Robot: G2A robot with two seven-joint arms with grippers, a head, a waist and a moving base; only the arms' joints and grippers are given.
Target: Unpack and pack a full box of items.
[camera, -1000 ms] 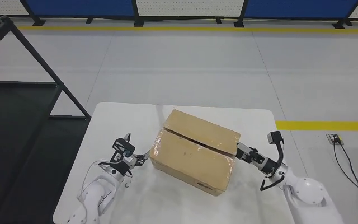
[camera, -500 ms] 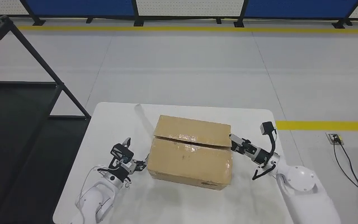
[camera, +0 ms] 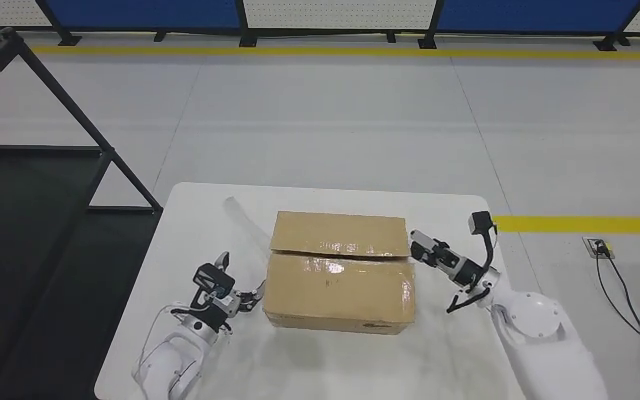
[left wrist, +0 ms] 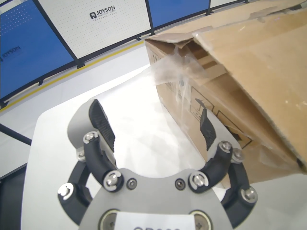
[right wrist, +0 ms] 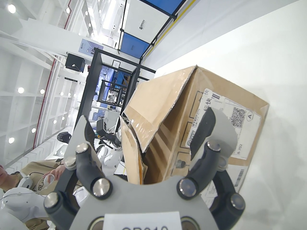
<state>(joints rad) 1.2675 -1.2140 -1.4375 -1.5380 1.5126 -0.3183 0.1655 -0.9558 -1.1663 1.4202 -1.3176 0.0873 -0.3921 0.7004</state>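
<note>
A brown cardboard box (camera: 340,275) sits in the middle of the white table (camera: 200,220), its top flaps closed and its sides square to the table's edges. My left gripper (camera: 252,296) is open at the box's left end, above the table. In the left wrist view the box (left wrist: 251,72) has one finger (left wrist: 206,128) close against its side wall, and loose clear tape (left wrist: 172,70) hangs from its corner. My right gripper (camera: 416,244) is open at the box's right end. In the right wrist view the box's (right wrist: 191,111) flap edge lies between its spread fingers.
A black metal frame (camera: 60,120) stands off the table's left side. Bare table runs in front of the box and on both sides of it. A strip of clear tape (camera: 236,212) lies on the table behind the left gripper.
The box has turned from a skewed pose to square with the table. Both grippers moved along at its two ends, the left one nearer, the right one farther back.
</note>
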